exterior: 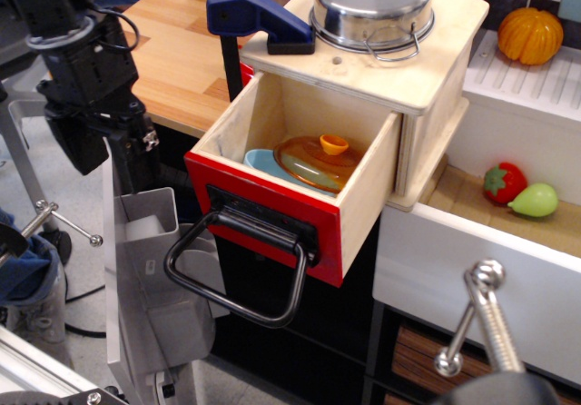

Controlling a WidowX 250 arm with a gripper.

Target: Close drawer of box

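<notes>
The drawer (265, 212) has a glossy red front and a big black loop handle (238, 279). It stands pulled far out of the plywood box (434, 123), whose flat top has a small round hole (337, 60). Inside the drawer lie a blue dish and an orange glass lid (313, 162). My black gripper (109, 164) hangs at the left, well apart from the drawer's red front and about level with its top edge. Its fingers (136, 155) point down, look spread and hold nothing.
A steel pot (372, 5) and a blue clamp (259, 14) sit on the box top. A white sink (472, 269) at the right holds a toy strawberry (504, 182) and pear (533, 201). A grey plastic bin (145, 278) stands below my gripper. A toy pumpkin (529, 34) is at the back right.
</notes>
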